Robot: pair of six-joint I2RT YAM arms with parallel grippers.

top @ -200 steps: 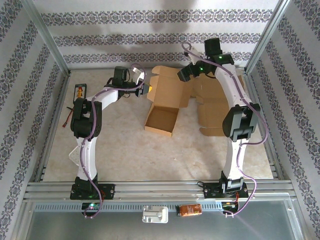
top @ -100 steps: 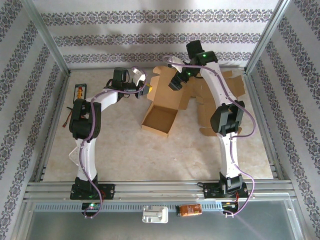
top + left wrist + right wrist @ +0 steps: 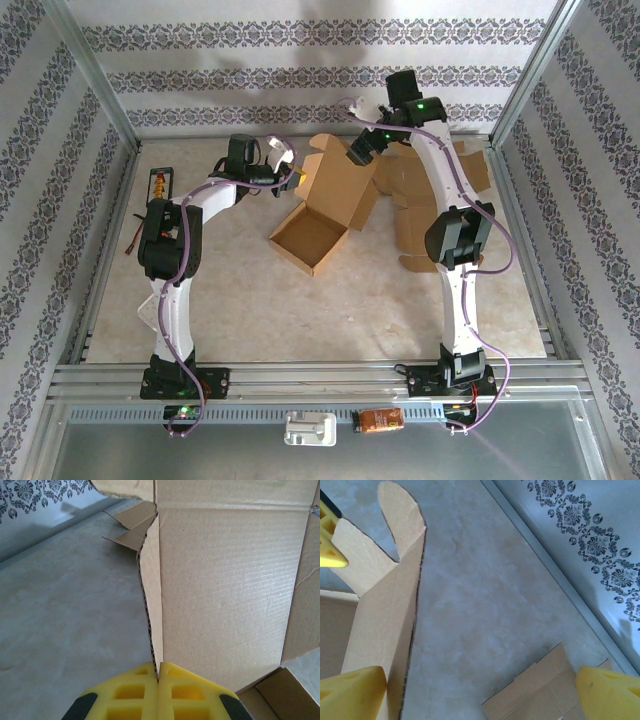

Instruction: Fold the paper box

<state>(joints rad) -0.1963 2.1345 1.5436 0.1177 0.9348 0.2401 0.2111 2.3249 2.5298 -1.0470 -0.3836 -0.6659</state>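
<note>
Beige table (image 3: 300,310), patterned walls (image 3: 300,75). Your left gripper (image 3: 158,674) clamped on paper box (image 3: 312,232) flap edge. Your right gripper (image 3: 362,149) spread wide, lid edge just inside one finger (image 3: 352,692), possibly touching; box between both tools.

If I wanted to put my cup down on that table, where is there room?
The widest bare patch of table is on the near side, between the left arm and right arm, in front of the box. Flat cardboard crowds the far right; the left gripper and right gripper crowd the box's far side.
</note>
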